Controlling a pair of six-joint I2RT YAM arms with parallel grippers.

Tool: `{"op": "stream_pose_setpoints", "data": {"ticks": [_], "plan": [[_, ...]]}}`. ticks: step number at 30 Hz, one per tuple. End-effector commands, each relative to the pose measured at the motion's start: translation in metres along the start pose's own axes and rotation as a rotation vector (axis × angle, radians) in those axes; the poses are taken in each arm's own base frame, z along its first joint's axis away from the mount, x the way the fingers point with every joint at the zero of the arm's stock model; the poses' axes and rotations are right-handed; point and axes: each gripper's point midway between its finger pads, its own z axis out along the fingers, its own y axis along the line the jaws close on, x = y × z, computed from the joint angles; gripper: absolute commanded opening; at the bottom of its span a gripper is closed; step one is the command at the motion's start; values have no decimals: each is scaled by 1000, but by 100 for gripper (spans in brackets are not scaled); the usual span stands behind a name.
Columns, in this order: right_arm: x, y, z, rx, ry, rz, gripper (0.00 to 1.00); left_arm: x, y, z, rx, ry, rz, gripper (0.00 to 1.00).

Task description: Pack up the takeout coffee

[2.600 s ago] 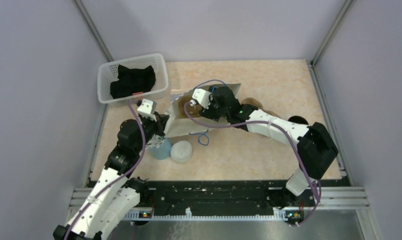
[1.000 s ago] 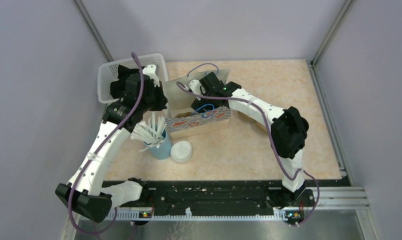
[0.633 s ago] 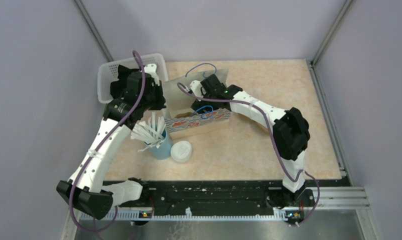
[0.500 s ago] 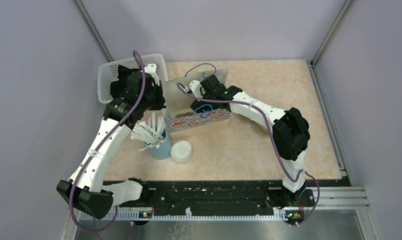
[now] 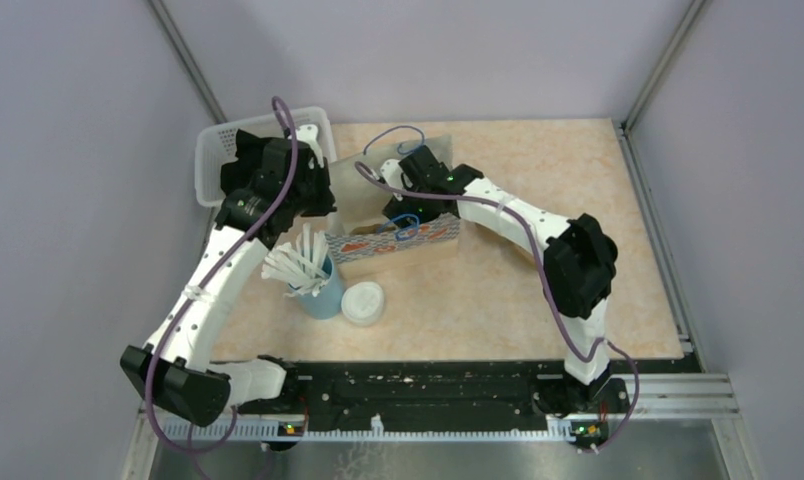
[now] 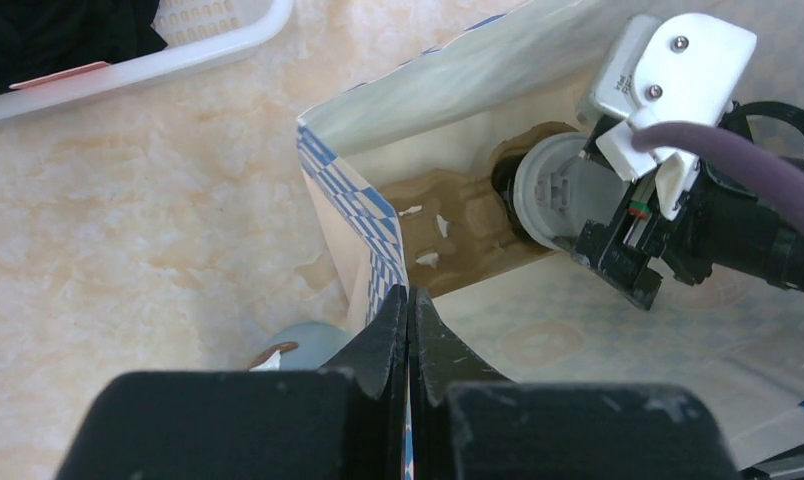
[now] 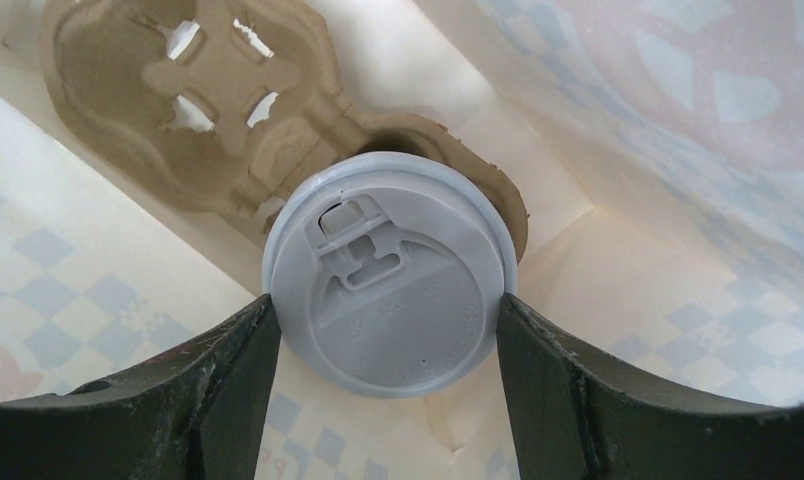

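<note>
On the desk (image 5: 538, 300) the paper bag (image 5: 398, 245) stands mouth up. My left pincer (image 6: 408, 310) is pinched shut on the bag's rim, likely to hold the mouth open for my other arm. A cardboard carrier (image 7: 178, 110) lies at the bag's bottom. The takeout coffee (image 7: 390, 270) sits at a carrier well, my right pincer (image 7: 386, 320) clasping its lid from both sides. The lid faces up at me and the long axis runs straight down into the bag.
</note>
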Motion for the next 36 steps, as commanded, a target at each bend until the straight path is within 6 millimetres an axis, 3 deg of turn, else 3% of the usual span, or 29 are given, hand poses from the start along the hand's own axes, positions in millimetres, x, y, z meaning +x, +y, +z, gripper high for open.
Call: {"op": "stream_pose_setpoints", "data": {"ticks": [1,8,20,23,27,32,36], "plan": [[34,20,-2,-50,171,36,68,-22,-11,-1,29,-49,-30,0],[-22,9,-40,2,36,84,98,-28,-18,9,43,-27,-39,0],[-71,-1,-118,51,-94,199,99,-37,-26,18,77,-40,-36,0],[-99,-8,-157,85,-200,259,99,-43,-26,22,72,-55,-19,0],[-131,-29,-222,183,-382,378,99,-54,-29,31,75,-76,7,1],[-137,-45,-302,274,-591,483,99,-68,-34,38,80,-85,38,6],[-132,-42,-349,266,-718,529,99,-72,-33,31,73,-75,49,23]]}}
